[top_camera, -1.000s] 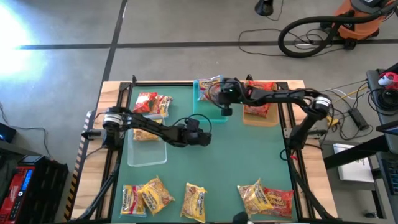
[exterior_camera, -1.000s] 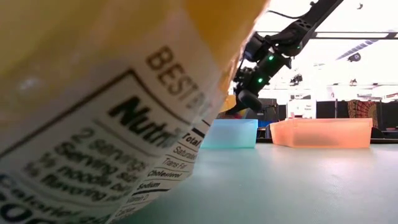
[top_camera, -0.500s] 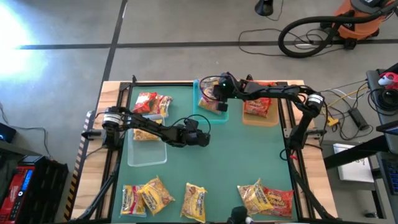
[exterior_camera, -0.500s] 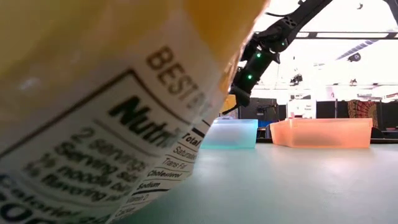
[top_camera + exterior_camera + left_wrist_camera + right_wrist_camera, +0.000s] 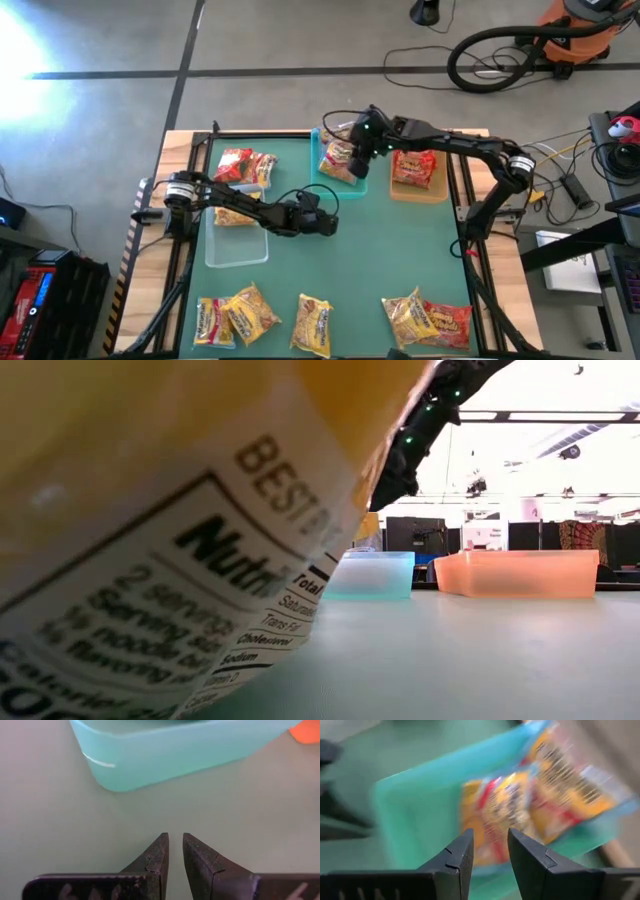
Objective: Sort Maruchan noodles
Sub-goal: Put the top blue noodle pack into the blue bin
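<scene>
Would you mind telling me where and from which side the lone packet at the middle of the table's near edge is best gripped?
Judging from the high view, the noodle packet lies flat with clear table on both sides, its long axis running roughly front to back. I would come straight down and pinch across its narrower width, near the middle, where the crinkly plastic should bunch between the fingers. The left gripper is nearer.

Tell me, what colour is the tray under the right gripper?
Teal tray, under the right gripper; the right wrist view shows it best.

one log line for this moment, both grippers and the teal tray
right gripper: open, empty, over teal plastic tray | tray: yellow ramen packets inside | left gripper: nearly shut, empty, mid-table
</scene>
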Tool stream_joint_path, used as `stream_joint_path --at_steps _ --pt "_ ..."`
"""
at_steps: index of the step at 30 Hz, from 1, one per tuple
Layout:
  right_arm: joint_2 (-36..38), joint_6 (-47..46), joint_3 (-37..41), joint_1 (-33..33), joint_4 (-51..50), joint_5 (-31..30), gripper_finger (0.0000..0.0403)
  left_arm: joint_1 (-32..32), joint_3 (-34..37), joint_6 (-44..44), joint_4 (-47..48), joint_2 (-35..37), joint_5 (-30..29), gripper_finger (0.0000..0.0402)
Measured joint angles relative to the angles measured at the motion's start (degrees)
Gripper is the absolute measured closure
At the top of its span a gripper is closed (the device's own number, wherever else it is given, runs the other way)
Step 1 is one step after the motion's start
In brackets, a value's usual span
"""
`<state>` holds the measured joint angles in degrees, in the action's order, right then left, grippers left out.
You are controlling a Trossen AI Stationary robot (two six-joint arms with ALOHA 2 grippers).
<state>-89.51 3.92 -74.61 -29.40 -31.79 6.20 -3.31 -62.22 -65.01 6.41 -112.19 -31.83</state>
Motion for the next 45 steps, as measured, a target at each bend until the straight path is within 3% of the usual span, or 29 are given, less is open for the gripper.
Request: stream_joint_path --at_steps 3,8,17,24,32,39,45 --pt "0.1 -3.9 0.1 1.2 -4.5 2.0 0.0303 0.0 0.0 1.7 0.1 0.3 1.9 0.0363" --pt "0.2 -7.0 0.1 4.4 -5.9 2.1 0.0313 1.5 0.0 12.7 0.1 2.8 7.2 0.0363" --pt "0.2 -10.5 0.1 8.9 -5.6 -0.3 0.0321 5.1 0.1 21.6 13.1 11.8 6.5 0.0363" --pt "0.2 -12.9 0.1 9.8 -2.0 -0.3 0.0321 12.4 3.0 28.1 18.0 20.6 6.7 0.0363" --pt "0.2 -20.6 0.1 10.0 7.4 -0.2 0.0323 25.0 9.1 28.2 18.1 27.0 13.2 0.0363" --pt "0.2 -25.1 0.1 10.8 16.7 0.2 0.0323 32.9 9.4 26.3 18.9 27.0 13.1 0.0363" --pt "0.2 -27.1 0.1 11.8 22.1 0.2 0.0323 37.3 9.4 25.3 25.5 26.9 11.0 0.0363"
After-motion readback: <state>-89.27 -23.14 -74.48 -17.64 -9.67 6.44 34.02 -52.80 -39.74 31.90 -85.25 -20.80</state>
